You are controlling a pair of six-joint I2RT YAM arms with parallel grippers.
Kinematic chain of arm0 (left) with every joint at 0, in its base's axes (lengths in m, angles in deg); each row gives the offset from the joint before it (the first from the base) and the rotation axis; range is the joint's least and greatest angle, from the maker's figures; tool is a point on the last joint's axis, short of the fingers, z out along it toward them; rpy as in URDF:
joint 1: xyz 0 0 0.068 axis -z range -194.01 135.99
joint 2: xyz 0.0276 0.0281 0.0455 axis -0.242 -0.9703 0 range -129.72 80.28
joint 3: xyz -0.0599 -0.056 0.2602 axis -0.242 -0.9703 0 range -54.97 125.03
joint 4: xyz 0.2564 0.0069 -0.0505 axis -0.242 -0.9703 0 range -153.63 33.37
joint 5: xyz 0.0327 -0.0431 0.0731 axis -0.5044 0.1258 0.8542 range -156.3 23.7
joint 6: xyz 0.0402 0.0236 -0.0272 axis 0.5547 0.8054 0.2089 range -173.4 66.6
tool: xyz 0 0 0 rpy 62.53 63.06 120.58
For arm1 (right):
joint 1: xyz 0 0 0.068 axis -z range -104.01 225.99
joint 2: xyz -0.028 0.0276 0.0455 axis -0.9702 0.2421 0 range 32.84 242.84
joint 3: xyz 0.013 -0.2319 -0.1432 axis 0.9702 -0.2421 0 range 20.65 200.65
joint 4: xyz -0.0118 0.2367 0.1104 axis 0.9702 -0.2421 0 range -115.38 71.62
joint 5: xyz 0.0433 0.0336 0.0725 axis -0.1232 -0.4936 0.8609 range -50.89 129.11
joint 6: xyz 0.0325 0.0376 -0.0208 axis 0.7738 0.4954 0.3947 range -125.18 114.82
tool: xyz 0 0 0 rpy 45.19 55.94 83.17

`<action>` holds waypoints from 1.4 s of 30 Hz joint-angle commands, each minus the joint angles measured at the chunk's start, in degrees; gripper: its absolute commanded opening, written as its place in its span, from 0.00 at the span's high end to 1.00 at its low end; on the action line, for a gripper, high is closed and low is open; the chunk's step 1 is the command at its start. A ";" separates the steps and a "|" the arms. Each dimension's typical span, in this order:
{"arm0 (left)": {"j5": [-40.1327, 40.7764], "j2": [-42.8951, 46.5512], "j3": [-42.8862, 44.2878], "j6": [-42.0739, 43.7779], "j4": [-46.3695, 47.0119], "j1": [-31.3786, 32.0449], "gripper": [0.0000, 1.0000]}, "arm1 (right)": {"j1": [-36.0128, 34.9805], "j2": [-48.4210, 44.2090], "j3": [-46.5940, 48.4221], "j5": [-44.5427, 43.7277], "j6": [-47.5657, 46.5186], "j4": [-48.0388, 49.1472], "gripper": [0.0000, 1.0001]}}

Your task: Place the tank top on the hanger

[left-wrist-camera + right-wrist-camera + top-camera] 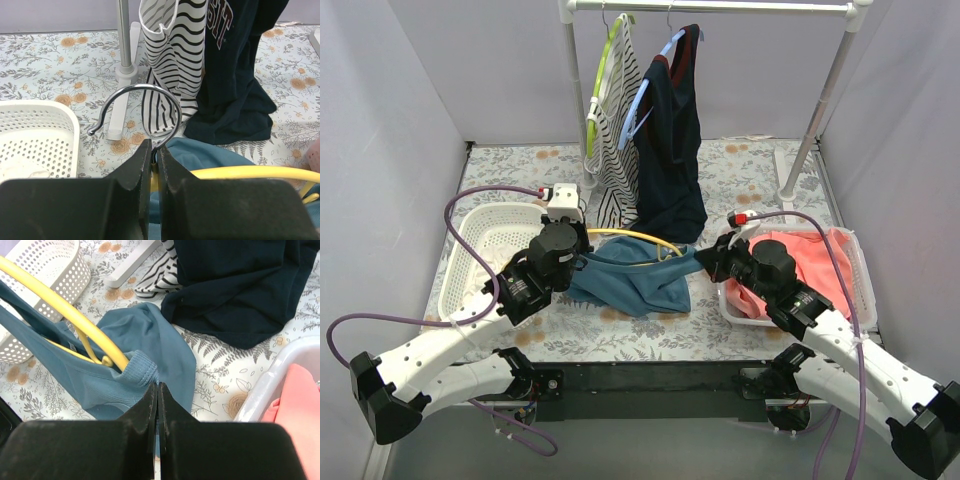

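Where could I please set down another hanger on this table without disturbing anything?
Bare table lies back right, between the navy garment and the rack foot, and in the strip between the tank top and the near edge. The middle is crowded: hanger, left gripper and right gripper meet there.

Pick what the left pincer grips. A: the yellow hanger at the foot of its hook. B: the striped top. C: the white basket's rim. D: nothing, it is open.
A: the left wrist view shows the left pincer shut on the hanger just below its metal hook, which curves up out of the grip.
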 commanded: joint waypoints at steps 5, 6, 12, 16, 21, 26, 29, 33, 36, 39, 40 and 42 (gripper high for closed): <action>0.56 0.06 1.20 1.33 1.98 -0.48 1.00 | -0.17 1.65 7.77 0.59 -3.21 1.65 0.99; 0.21 -0.03 1.20 1.50 2.07 -0.39 1.00 | -0.17 1.82 8.03 0.77 -3.47 1.65 0.99; -3.13 -0.03 1.55 1.59 3.30 -0.39 1.00 | -0.17 6.02 12.59 7.43 -5.93 1.65 0.99; -5.50 -1.17 2.78 1.77 3.65 -0.39 1.00 | -0.09 10.16 17.08 12.80 -7.78 0.51 0.99; -6.82 -2.49 3.75 1.59 4.36 -0.39 1.00 | -0.26 13.42 22.09 16.85 -8.48 -1.43 0.99; -8.93 -4.24 4.45 -0.34 5.32 -0.30 1.00 | -0.52 14.13 24.99 17.03 -8.31 -3.17 0.99; -10.95 -5.56 4.54 -2.80 6.11 -0.21 1.00 | -0.52 14.04 26.31 16.50 -8.57 -4.06 0.99; -12.18 -5.92 5.68 -4.74 7.08 0.31 1.00 | -0.52 13.69 26.67 16.76 -9.10 -4.86 0.99; -12.36 -6.71 6.82 -5.35 7.17 0.93 1.00 | -0.61 13.43 27.28 17.29 -8.66 -5.03 0.99; -12.80 -7.24 6.83 -6.14 7.43 1.72 1.00 | -0.61 12.81 27.72 17.03 -8.48 -5.03 0.99; -12.97 -7.32 6.30 -6.40 7.96 1.89 1.00 | -0.61 12.72 27.90 16.94 -8.48 -5.12 0.99; -12.89 -7.50 5.77 -6.93 8.57 2.60 1.00 | -0.52 12.46 28.07 16.77 -8.57 -5.30 0.99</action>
